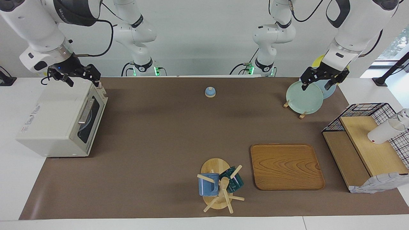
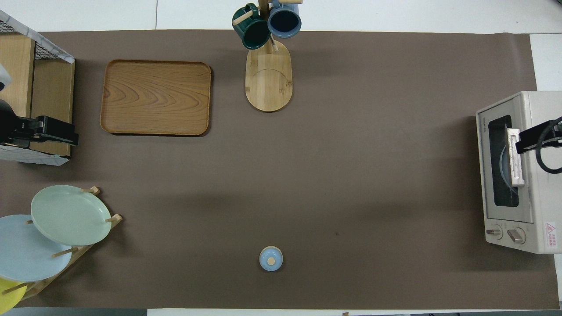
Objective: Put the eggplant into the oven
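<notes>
The eggplant shows in neither view. The cream-white oven [image 1: 54, 121] stands at the right arm's end of the table with its dark glass door shut and its silver handle [image 1: 85, 111] across the door. It also shows in the overhead view [image 2: 540, 197]. My right gripper [image 1: 81, 80] hangs open and empty over the oven's door side, and shows over the oven in the overhead view [image 2: 538, 140]. My left gripper [image 1: 316, 85] hangs open and empty near the wire-and-wood shelf's edge, and shows in the overhead view [image 2: 48, 134].
A rack with a green plate [image 1: 304, 97] and other plates stands at the left arm's end. A wooden tray [image 1: 286, 166], a mug tree [image 1: 220, 185] with two mugs, a small blue knob-topped lid [image 1: 210, 92] and a wire-and-wood shelf [image 1: 364, 143] with a white cup [image 1: 381, 132] are on the table.
</notes>
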Controlling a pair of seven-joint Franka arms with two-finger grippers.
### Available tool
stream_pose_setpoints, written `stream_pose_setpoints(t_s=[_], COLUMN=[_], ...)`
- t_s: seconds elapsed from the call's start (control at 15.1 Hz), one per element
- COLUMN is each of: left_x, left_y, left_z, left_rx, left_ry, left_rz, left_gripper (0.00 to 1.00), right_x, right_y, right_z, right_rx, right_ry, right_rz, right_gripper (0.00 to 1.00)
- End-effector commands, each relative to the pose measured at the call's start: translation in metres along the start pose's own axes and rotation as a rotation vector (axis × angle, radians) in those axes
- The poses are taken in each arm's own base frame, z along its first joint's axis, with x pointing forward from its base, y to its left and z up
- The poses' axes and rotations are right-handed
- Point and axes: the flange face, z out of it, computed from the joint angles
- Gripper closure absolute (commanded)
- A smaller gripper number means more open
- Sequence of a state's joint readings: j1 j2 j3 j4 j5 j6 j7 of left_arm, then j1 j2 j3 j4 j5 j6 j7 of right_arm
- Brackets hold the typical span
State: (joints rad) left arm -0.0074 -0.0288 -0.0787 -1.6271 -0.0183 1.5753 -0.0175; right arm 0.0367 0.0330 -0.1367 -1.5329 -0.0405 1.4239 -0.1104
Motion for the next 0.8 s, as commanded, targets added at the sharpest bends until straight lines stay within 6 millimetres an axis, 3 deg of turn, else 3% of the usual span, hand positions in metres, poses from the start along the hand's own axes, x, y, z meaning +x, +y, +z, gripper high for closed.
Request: stream_pose_setpoints(t_s=[0.0,0.13,0.33,0.47,0.73], left_x=[0.004,0.004,0.004,0.004,0.004], left_y=[-0.001,0.001,0.001,0.001,0.002], left_z=[-0.003,-0.002,-0.002,-0.003,-0.003], left_rx=[0.019,0.019,0.019,0.019,0.019], left_ry=[0.011,0.009,0.009,0.011,0.011], left_rz=[0.010,0.013,0.013,0.013,0.013], left_gripper=[0.00,0.00,0.00,0.00,0.00], right_x=[0.000,0.005,0.007,0.014,0.011], right_y=[-0.006,-0.019,-0.018,-0.016,-0.014], right_z=[-0.002,0.001,0.003,0.015,0.010], right_rx=[0.028,0.021,0.023,0.025,0.026], right_ry=[-0.006,-0.010,-0.011,-0.041,-0.034], right_rz=[-0.034,-0.054,-0.050,-0.046,-0.046], right_gripper=[0.00,0.00,0.00,0.00,0.00])
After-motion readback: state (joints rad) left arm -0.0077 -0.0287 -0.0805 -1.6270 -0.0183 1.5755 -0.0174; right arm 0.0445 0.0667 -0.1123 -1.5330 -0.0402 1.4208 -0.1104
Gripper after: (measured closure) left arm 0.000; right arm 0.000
